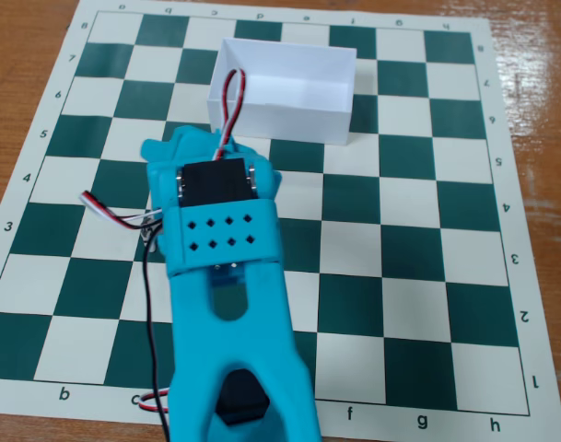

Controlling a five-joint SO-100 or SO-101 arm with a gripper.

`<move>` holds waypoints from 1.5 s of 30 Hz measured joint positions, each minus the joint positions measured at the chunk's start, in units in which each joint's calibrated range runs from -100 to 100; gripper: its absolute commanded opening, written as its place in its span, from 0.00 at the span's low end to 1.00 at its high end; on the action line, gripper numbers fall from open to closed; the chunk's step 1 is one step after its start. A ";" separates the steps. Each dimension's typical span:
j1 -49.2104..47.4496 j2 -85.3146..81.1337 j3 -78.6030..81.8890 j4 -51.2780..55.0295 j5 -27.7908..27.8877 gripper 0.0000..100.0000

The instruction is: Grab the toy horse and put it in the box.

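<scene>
The white open-topped box (280, 124) stands on the far middle of the chessboard, and its inside shows nothing but white. My blue arm reaches from the bottom edge toward the box. Its gripper (211, 140) points down just in front of the box's left corner, with the wrist motor and body covering the jaws. The jaws are part open, but I cannot tell whether they hold anything. The toy horse is not visible anywhere on the board; it may be hidden under the arm.
A green-and-white chessboard mat (400, 230) lies on a wooden table (538, 55). Red, white and black cables (232, 101) loop up from the arm in front of the box's left side, and more cables (114, 214) stick out to the arm's left.
</scene>
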 measured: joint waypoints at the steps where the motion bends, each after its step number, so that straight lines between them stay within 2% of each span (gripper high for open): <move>1: -1.64 0.34 0.45 -0.70 -0.16 0.40; 6: -5.97 4.34 3.63 -4.38 -1.04 0.40; 23: -6.20 26.98 2.81 -20.93 -1.56 0.40; 40: -9.56 44.00 -6.17 -25.04 -5.83 0.39; 42: -9.93 45.53 -7.34 -25.04 -6.14 0.30; 45: -10.60 47.91 -9.34 -25.04 -6.19 0.02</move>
